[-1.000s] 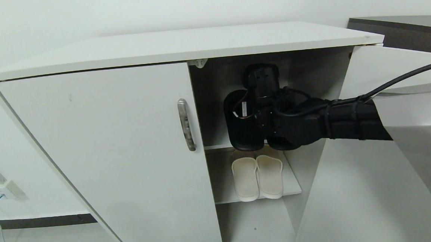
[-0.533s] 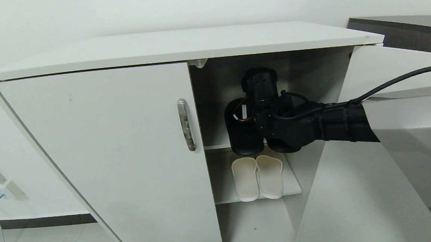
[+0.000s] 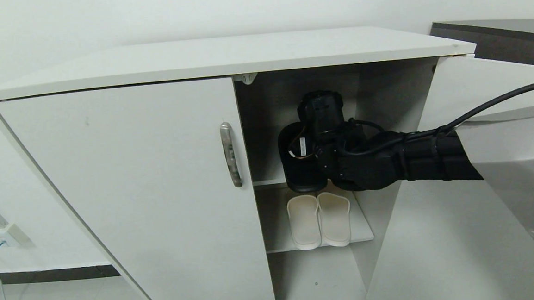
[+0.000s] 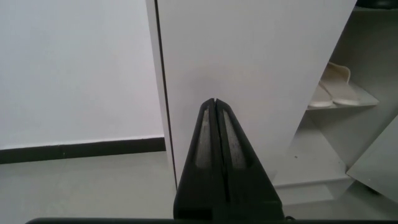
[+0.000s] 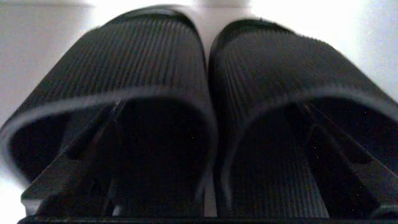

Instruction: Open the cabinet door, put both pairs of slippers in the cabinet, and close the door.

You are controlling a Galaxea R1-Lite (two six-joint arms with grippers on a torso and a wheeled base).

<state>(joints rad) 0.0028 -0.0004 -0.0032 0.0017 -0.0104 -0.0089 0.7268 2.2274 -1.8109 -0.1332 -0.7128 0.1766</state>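
Head view has the right tool (image 3: 322, 135) reaching deep into the upper compartment of the cabinet (image 3: 224, 55), past the open door (image 3: 439, 241) that hangs beside its arm. It is at the black slippers (image 3: 298, 166), whose heels stick out toward the room at the upper shelf's front edge; whether they rest on that shelf I cannot tell. From the right wrist view, one of its fingers (image 5: 93, 155) sits under each strap, spread open, with the pair side by side. Directly below the tool, the white slippers (image 3: 319, 220) lie together on the middle shelf (image 3: 362, 232). The closed door (image 3: 134, 186) and its handle (image 3: 230, 154) stand just beside the tool. Outside, the left tool (image 4: 215, 109) is pressed together, pointing at that closed door.
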